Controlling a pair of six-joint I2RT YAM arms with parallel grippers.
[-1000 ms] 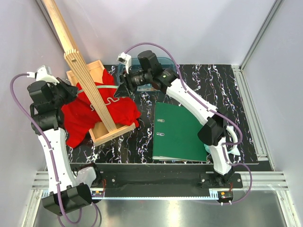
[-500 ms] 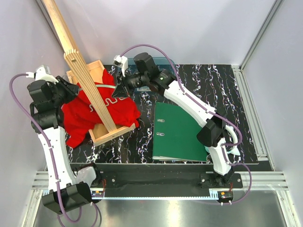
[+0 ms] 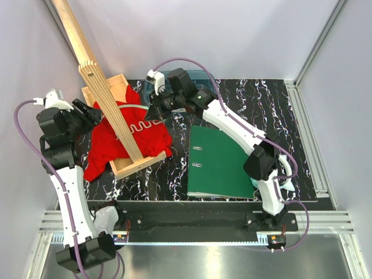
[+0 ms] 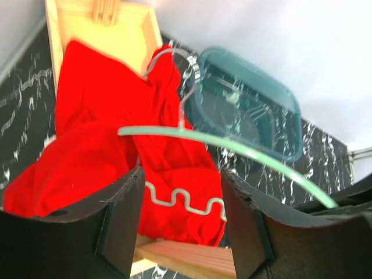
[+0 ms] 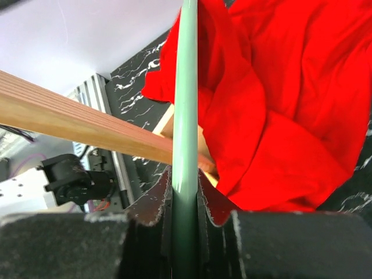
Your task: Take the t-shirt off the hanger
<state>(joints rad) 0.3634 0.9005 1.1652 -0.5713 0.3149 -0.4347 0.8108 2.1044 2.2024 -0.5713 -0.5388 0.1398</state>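
The right gripper (image 5: 186,187) was clamped on the hanger (image 5: 187,87); its two dark fingers pressed on both sides of one thin, smooth arm of pale mint-green plastic. The left gripper (image 4: 180,218) had its fingers (image 4: 113,224) apart and held nothing, hovering just beside the left part of the t-shirt (image 4: 99,116). The t-shirt was of soft bright red cloth and lay crumpled in folds. Most of it was in a shallow wooden tray (image 3: 136,164), and one part hung over the tray's left edge onto the table (image 3: 261,110). In the left wrist view the curved arm of the hanger stood bare above the cloth, while its wavy lower bar lay against the red fabric. A thin metal hook (image 4: 165,55) showed near the top of the cloth. Whether the shirt was still hanging on any part of the hanger could not be told. A tall slatted plywood pole (image 3: 102,87) rose from the tray, leaned to the rear left and crossed over the t-shirt between the two grippers, so it stood in the way of both. Behind the right arm there was a clear bluish plastic container (image 4: 250,110) with rounded corners. A flat dark green binder (image 3: 221,163) lay on the table to the right of the tray, apart from it. The table top was black with white marble-like veins.
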